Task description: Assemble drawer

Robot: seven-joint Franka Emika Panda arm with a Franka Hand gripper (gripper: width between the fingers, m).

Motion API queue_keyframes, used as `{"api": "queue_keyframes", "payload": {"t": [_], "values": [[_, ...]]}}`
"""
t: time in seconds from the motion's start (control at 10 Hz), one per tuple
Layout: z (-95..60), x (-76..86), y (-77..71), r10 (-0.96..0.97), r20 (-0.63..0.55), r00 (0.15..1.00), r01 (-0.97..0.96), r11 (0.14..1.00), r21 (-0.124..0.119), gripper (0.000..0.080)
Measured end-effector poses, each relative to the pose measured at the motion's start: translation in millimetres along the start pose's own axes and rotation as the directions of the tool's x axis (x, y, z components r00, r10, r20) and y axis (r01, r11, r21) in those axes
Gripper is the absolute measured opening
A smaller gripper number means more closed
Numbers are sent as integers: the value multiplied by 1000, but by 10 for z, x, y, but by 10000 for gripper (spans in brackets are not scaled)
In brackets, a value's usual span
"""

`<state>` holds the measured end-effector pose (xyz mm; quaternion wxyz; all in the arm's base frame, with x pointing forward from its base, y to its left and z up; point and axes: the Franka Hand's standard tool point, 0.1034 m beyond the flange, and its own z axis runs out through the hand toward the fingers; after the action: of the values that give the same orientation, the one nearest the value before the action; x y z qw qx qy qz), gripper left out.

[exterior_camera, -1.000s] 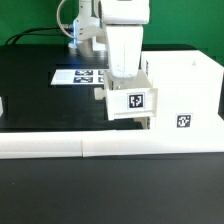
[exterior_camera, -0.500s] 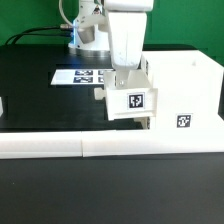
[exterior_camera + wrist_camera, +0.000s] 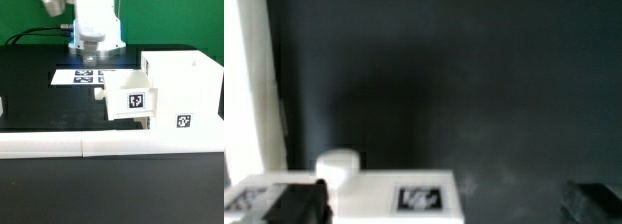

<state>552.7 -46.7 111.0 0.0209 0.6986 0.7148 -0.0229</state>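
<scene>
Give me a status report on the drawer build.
Pincer clear of parts, holding nothing, jaw state unclear. Small drawer sits partway into the box. Nothing blocking.

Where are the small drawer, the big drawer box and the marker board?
small drawer (image 3: 133, 100): exterior view, on its tagged front face.
big drawer box (image 3: 186, 110): exterior view, on its front wall by the tag.
marker board (image 3: 80, 75): exterior view, on its tagged top.

Arm (image 3: 92, 25) lifted up, away from drawer box (image 3: 128, 96).
</scene>
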Motion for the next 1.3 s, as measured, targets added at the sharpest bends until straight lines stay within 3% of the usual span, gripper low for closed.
{"api": "queue_keyframes", "payload": {"t": [0.3, 0.6, 0.8, 1.1, 1.3], "values": [[55, -81, -20, -29, -26, 999, 29, 1000, 8, 649], [404, -267, -59, -39, -176, 984, 47, 998, 39, 649], [540, -223, -103, 1, -255, 967, 13, 999, 53, 649], [539, 5, -74, 43, -274, 961, -22, 996, 81, 649], [497, 149, -12, 71, -277, 958, -49, 995, 86, 649]]}}
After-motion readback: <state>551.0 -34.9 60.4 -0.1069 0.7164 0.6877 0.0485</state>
